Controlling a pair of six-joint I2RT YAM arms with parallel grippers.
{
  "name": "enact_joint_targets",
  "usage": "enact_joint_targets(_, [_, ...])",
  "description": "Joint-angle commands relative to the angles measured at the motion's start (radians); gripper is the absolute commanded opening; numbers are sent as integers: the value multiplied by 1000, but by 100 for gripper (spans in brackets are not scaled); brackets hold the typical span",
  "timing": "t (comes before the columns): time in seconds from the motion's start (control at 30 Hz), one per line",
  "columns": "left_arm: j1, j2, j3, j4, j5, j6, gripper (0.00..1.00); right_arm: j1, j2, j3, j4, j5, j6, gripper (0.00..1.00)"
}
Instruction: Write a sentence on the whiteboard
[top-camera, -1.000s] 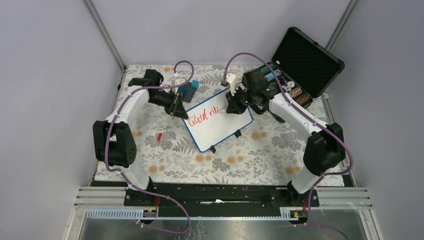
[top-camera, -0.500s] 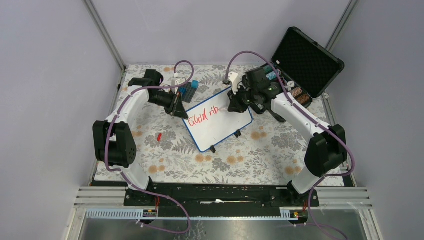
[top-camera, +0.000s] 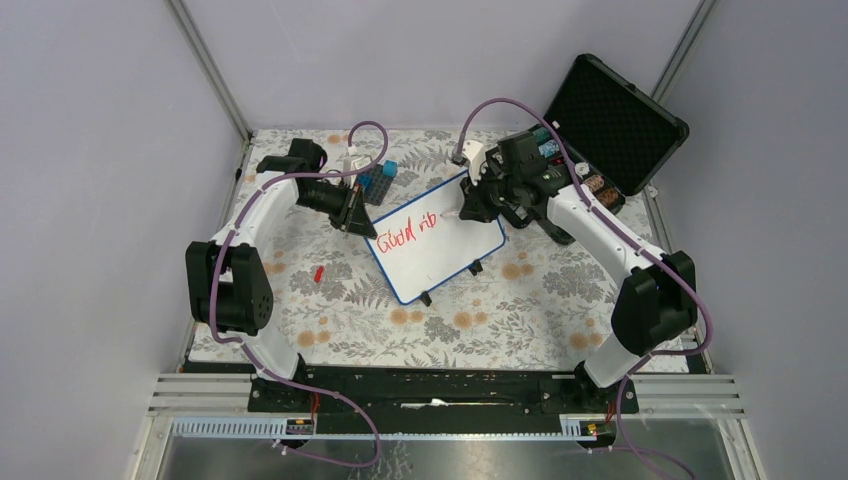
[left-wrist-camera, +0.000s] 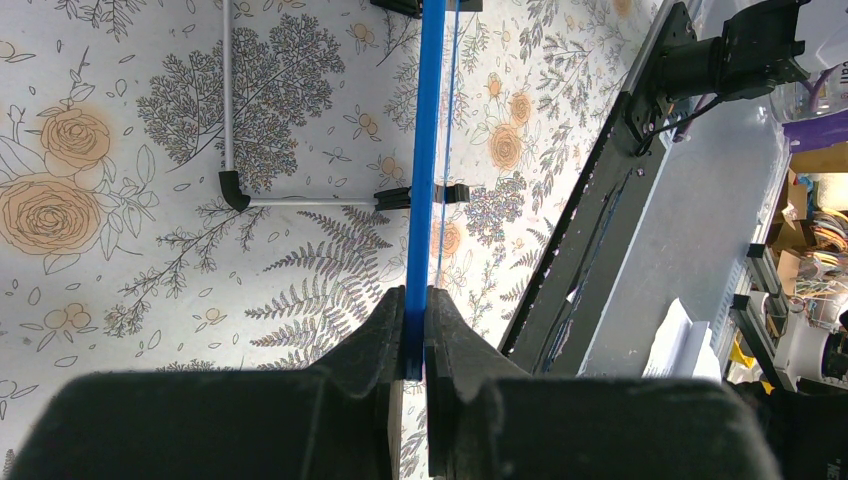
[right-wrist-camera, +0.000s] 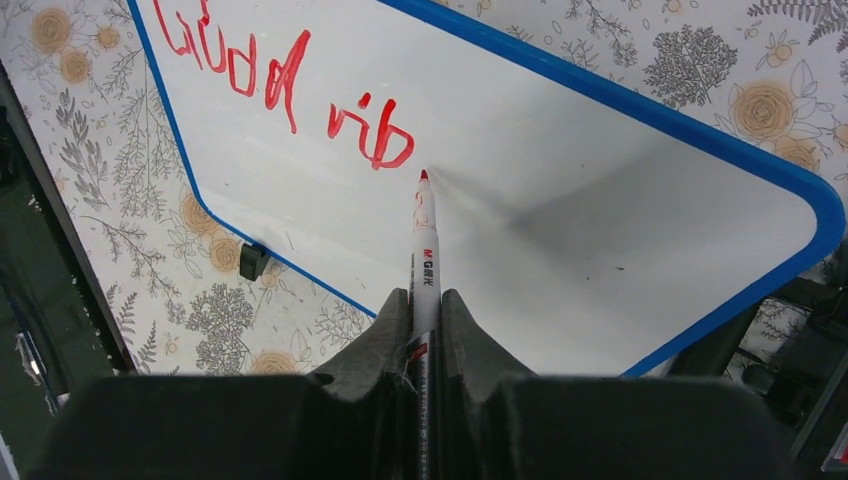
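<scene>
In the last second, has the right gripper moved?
Yes. In the top view the right gripper has shifted slightly away from the red letters on the whiteboard, toward the open black case.

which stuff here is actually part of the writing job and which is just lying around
In use: whiteboard, red writing, red marker in the right gripper, left gripper clamping the board's blue rim.

Lying about: open black case, blue block, small red piece on the cloth.
</scene>
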Motion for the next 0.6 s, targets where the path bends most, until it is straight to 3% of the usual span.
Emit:
enact_joint_targets(0.0, [-15, -9, -4, 26, -36, 13, 0, 25, 15, 50, 18, -23, 0, 0])
enact_joint_targets(0.57, [-15, 0, -6, 26, -39, 17, 0, -2, 29, 62, 7, 38, -24, 0])
